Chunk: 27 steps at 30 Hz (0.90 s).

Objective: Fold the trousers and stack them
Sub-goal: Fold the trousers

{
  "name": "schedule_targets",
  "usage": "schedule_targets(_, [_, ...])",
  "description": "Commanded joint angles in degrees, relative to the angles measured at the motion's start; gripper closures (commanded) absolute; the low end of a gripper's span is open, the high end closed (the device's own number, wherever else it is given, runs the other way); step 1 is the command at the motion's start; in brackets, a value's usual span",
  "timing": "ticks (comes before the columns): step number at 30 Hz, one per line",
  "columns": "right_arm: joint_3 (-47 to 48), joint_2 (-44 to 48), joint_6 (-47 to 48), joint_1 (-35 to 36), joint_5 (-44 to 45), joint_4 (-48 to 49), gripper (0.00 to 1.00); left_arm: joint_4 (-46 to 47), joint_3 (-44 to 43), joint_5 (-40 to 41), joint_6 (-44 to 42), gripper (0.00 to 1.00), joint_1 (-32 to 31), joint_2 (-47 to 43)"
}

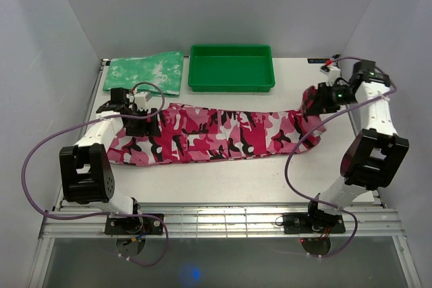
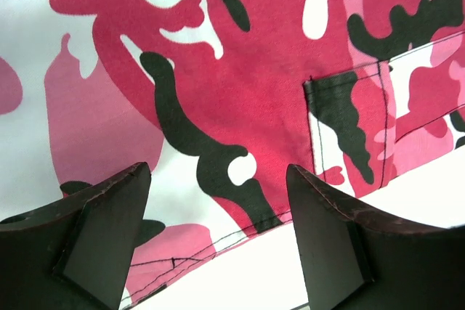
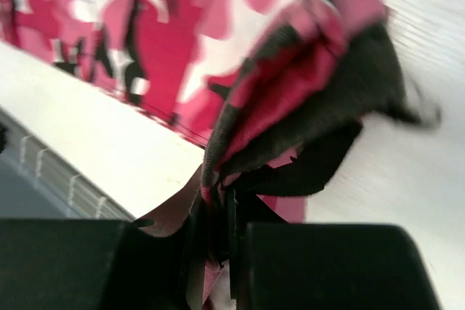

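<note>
The pink, white and black camouflage trousers [image 1: 216, 136] lie stretched left to right across the middle of the table. My left gripper [image 1: 138, 121] is open, just above the trousers' left end; in the left wrist view its fingers [image 2: 109, 230] frame the cloth's stitched edge [image 2: 240, 237] and a pocket corner [image 2: 341, 121]. My right gripper [image 1: 317, 99] is shut on the trousers' right end and holds it lifted off the table. In the right wrist view the bunched cloth [image 3: 290, 107] runs down between the closed jaws [image 3: 221, 252].
A green tray [image 1: 231, 67] stands at the back centre. A mottled green-and-white folded cloth [image 1: 145, 72] lies at the back left. The table's near edge [image 1: 223, 210] runs along the arm bases, and grey walls close in left, right and back.
</note>
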State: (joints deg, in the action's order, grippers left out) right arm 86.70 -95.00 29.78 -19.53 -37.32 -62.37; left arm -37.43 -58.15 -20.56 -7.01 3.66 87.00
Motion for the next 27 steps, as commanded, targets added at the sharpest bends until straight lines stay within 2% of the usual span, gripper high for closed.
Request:
schedule_targets(1, [-0.47, 3.15, -8.76, 10.26, -10.22, 7.14, 0.92, -2.12, -0.65, 0.6, -1.52, 0.14, 0.03, -2.27])
schedule_targets(8, [-3.63, 2.54, -26.06, 27.69, -11.29, 22.44, 0.92, -3.08, 0.76, 0.78, 0.23, 0.13, 0.12, -3.95])
schedule_targets(11, [-6.62, 0.79, -36.17, 33.4, -8.83, 33.43, 0.92, -4.58, 0.76, -0.8, 0.32, 0.03, 0.73, -3.42])
schedule_targets(15, [-6.89, -4.12, -43.92, 39.91, -6.01, 43.18, 0.92, -4.76, 1.11, -0.8, 1.55, 0.02, 1.79, -4.38])
schedule_targets(22, [-1.89, -11.52, -49.38, 49.66, 2.41, 47.69, 0.92, -3.35, 3.83, 1.57, 3.13, 0.02, 1.88, -4.39])
schedule_targets(27, [0.31, -15.56, -52.8, 52.05, 5.85, 48.74, 0.92, -1.51, 6.2, 3.51, 5.51, 0.02, 1.88, -3.77])
